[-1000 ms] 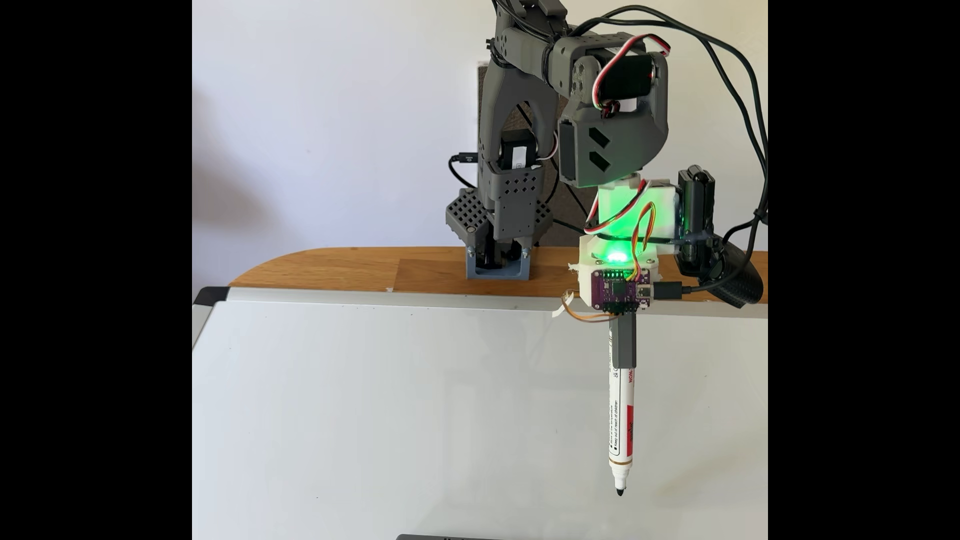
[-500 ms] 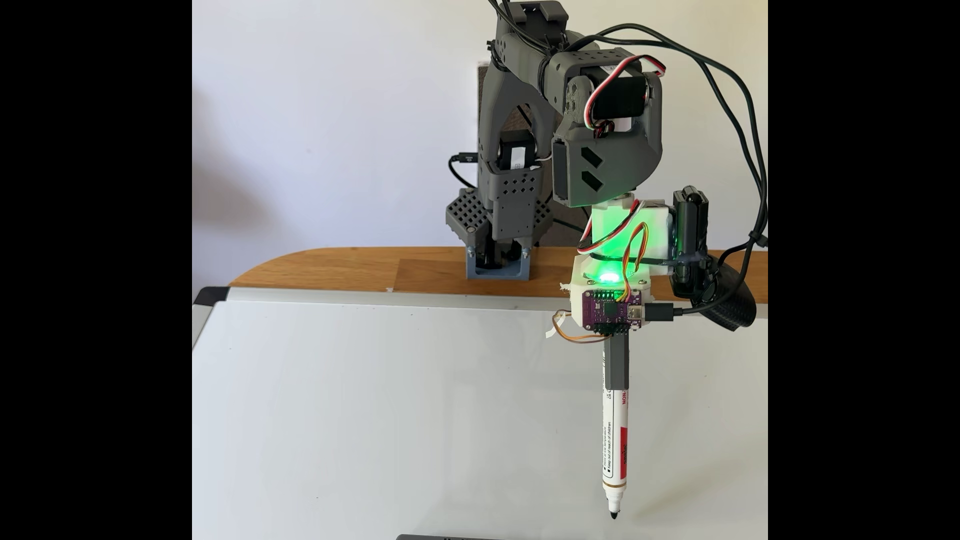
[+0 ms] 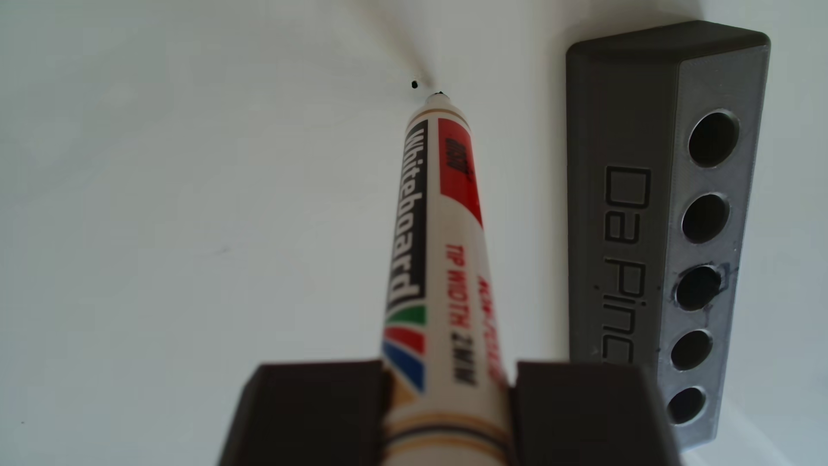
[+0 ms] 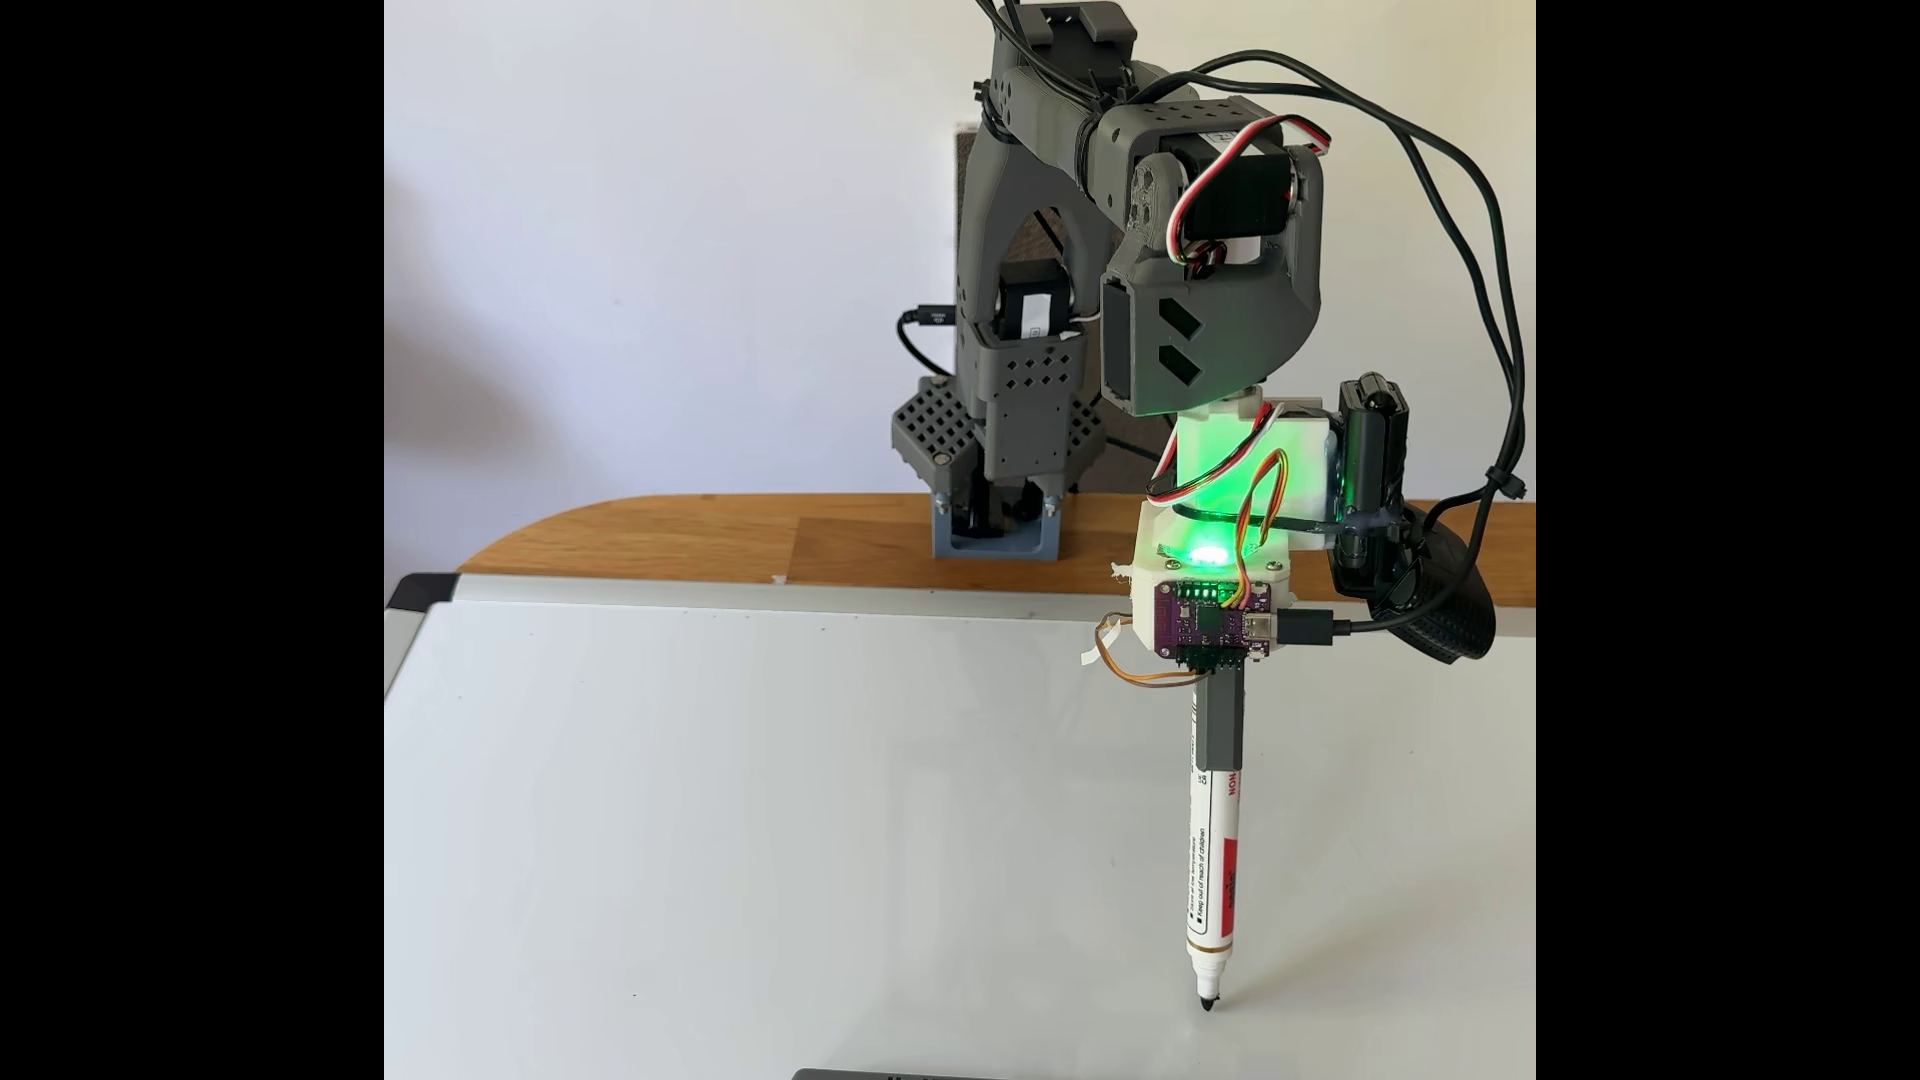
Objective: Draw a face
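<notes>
A white whiteboard marker (image 4: 1210, 883) with a red label is seen pointing down toward the whiteboard (image 4: 727, 831), its black tip at or just above the surface near the board's lower right part in the fixed view; whether the tip touches cannot be told. In the other view the marker (image 3: 430, 251) is shown along its length, and a small black dot (image 3: 414, 84) is seen on the board just left of the tip. The marker's upper end is clasped by the gripper (image 3: 448, 403), whose two dark blocks are pressed against the barrel on either side; in the fixed view a grey sleeve (image 4: 1224, 727) is seen around the same part. Above it a purple circuit board (image 4: 1210, 626) and a white mount lit by a green light (image 4: 1205, 554) are carried by the grey arm (image 4: 1205, 312). A grey holder block (image 3: 699, 224) with five round holes is laid on the board right of the marker. The arm's base is fixed on a wooden table (image 4: 675, 540) behind the board.
</notes>
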You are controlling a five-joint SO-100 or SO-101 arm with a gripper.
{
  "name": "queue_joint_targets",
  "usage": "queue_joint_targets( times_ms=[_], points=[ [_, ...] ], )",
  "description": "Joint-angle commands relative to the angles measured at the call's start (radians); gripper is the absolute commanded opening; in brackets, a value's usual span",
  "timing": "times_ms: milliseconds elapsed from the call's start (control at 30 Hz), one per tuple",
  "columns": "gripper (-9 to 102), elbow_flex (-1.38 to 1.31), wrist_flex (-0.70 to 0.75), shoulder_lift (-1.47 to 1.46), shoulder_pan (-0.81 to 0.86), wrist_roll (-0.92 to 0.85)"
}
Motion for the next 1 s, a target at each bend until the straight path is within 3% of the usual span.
queue_joint_targets(
  times_ms=[0, 367, 967],
  points=[
    [-1, 0.014, 0.002, 0.02, 0.009, -0.008],
    [-1, 0.112, 0.003, 0.037, 0.009, -0.008],
    [-1, 0.127, 0.164, 0.206, -0.003, 0.002]
  ],
)
